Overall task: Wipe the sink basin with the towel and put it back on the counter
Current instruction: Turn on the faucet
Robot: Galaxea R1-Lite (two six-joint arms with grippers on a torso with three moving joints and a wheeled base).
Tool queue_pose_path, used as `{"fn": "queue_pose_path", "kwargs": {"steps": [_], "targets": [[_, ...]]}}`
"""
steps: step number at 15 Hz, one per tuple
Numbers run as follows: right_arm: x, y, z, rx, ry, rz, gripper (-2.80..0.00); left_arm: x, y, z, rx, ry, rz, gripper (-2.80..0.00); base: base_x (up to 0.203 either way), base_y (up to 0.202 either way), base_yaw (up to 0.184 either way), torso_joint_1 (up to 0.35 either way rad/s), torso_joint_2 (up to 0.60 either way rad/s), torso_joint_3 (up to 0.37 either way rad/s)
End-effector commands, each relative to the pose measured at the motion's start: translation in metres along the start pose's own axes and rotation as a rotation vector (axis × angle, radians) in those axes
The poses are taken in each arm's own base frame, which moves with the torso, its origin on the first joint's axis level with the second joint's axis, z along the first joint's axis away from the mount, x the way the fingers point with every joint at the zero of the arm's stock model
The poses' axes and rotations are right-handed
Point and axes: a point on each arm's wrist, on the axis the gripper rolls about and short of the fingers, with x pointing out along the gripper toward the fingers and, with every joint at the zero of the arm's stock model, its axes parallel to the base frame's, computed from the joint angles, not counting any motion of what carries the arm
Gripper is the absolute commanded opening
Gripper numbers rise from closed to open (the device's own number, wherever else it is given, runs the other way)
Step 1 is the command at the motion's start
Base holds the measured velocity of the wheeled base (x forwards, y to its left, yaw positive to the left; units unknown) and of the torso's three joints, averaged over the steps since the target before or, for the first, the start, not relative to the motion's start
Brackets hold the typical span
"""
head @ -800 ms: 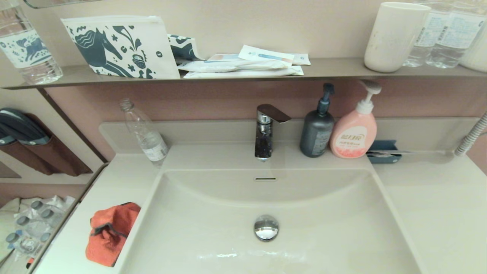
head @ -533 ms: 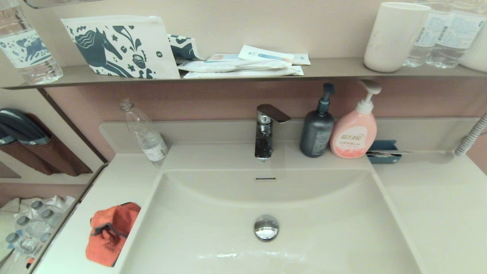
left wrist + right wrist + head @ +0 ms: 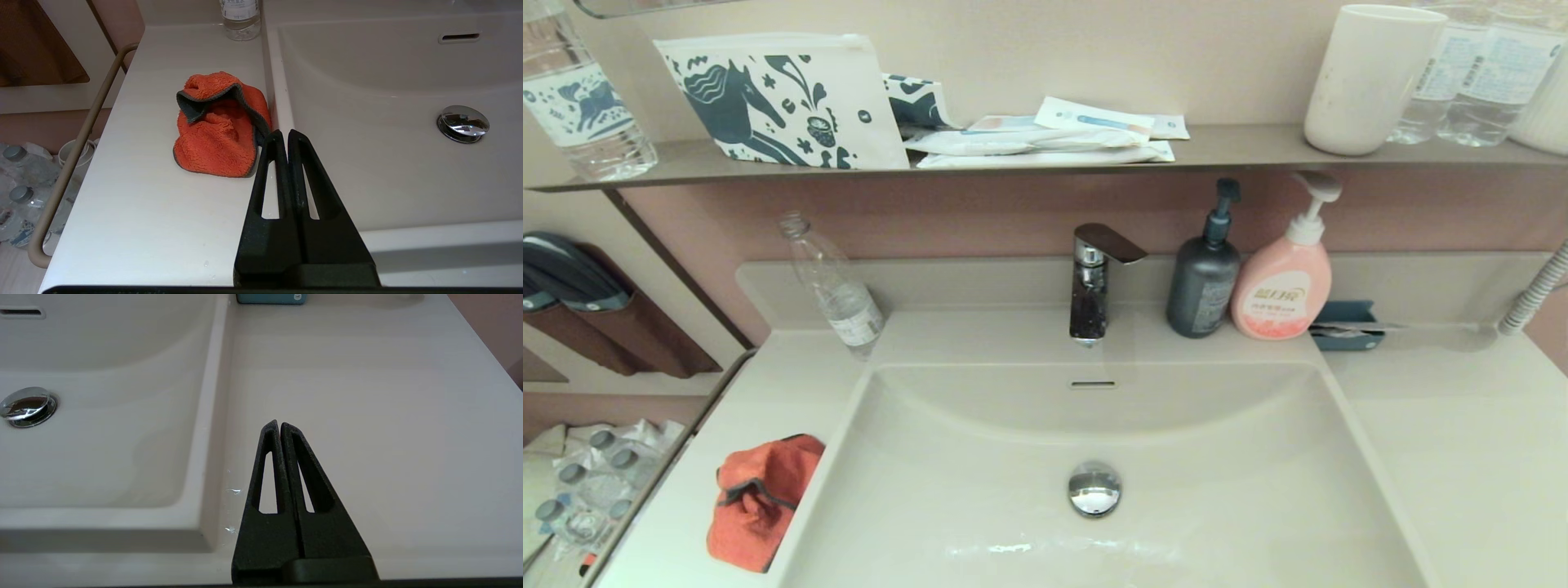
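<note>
Crumpled orange-red towel [image 3: 760, 500] [image 3: 220, 124] lying on the counter [image 3: 1462, 457] [image 3: 143, 204] left of the sink basin [image 3: 1176, 425] [image 3: 367, 81], hard against the basin's rim. Left gripper [image 3: 288, 132] poised above the counter's front, fingers pressed together and empty, tips still short of the towel. Right gripper [image 3: 279, 424] likewise closed on nothing, above the bare counter [image 3: 367, 396] right of the basin [image 3: 102, 437], well apart from the towel. Chrome drain stopper [image 3: 1094, 488] [image 3: 463, 122] [image 3: 27, 406] mid-basin.
</note>
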Motion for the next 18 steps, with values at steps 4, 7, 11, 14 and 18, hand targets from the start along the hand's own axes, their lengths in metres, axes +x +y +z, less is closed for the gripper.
{"fn": "queue_pose_path", "kwargs": {"steps": [4, 7, 11, 14, 18], "targets": [[-0.003, 0.001, 0.026, -0.015, -0.022, 0.043, -2.8, 0.0, 0.0, 0.0, 0.0, 0.001, 0.0, -2.8, 0.0, 0.0, 0.0, 0.0, 0.0, 0.0], [0.007, 0.0, 0.058, -0.002, 0.02, 0.052, -2.8, 0.0, 0.0, 0.0, 0.0, 0.001, 0.0, -2.8, 0.0, 0.0, 0.0, 0.0, 0.0, 0.0], [0.04, 0.0, 0.11, 0.063, 0.108, 0.082, -2.8, 0.0, 0.0, 0.0, 0.0, 0.001, 0.0, -2.8, 0.0, 0.0, 0.0, 0.0, 0.0, 0.0], [0.08, 0.004, 0.136, 0.096, 0.173, 0.126, -2.8, 0.0, 0.0, 0.0, 0.0, 0.001, 0.0, -2.8, 0.0, 0.0, 0.0, 0.0, 0.0, 0.0], [0.131, 0.018, 0.147, 0.074, 0.164, 0.199, -2.8, 0.0, 0.0, 0.0, 0.0, 0.001, 0.0, -2.8, 0.0, 0.0, 0.0, 0.0, 0.0, 0.0]]}}
